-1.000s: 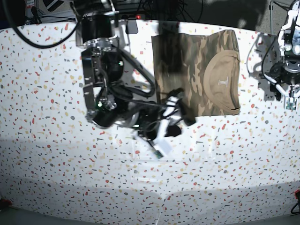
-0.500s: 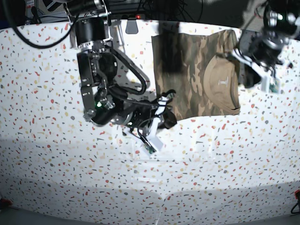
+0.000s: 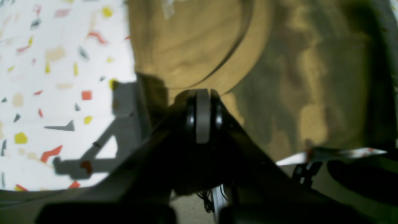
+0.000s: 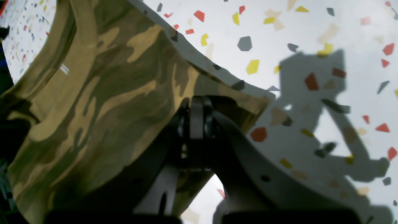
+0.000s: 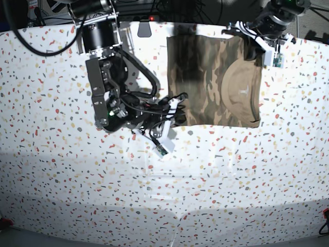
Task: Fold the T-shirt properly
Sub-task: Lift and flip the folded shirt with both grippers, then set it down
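Base view shows me the folded olive-and-tan camouflage cloth T-shirt on the speckled white table; right gripper pinches its lower corner, left gripper pinches beside its collar.

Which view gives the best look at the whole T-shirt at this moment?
The base view: it shows the T-shirt as one folded rectangle on the table, tan neck opening facing up. The left wrist view shows only the blurred collar area; the right wrist view shows much of the T-shirt but not all of it, with a camouflage corner lifted off the table.
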You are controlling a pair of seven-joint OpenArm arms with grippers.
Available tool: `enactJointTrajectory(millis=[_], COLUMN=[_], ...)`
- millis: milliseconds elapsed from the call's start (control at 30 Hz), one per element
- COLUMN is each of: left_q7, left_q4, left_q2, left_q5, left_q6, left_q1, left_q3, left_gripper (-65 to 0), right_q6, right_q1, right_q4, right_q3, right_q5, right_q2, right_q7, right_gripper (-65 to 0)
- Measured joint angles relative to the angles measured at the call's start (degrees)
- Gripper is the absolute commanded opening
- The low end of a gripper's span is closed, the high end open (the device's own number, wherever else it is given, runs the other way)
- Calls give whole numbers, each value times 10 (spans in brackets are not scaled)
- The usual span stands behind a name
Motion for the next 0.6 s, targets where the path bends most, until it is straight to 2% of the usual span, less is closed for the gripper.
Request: enactJointTrajectory(millis=[167,333,467,600], left_q7=[-7,-30,-48,-69], left_q4=[-95,-173,-240,-298], left_q2=[1,1,1,2], left_q5=[-5,-9,-15,-13], left_q6=[-5,-15,-53,-68], left_q1=[-50,-134,-203,-262], left_q3=[0,0,-1,-1], left_gripper=[-650,-650,-650,-650], right_q6=[0,0,0,0], right_q1=[-8,-7,-7,-7], right_q4=[0,0,0,0], right_q3=[0,0,0,0], right_q5=[-9,-10,-5,-4], right_q2=[9,24,24,23], right_q7=[-16,-29,-72,-85], right_gripper=[-650,-650,-650,-650])
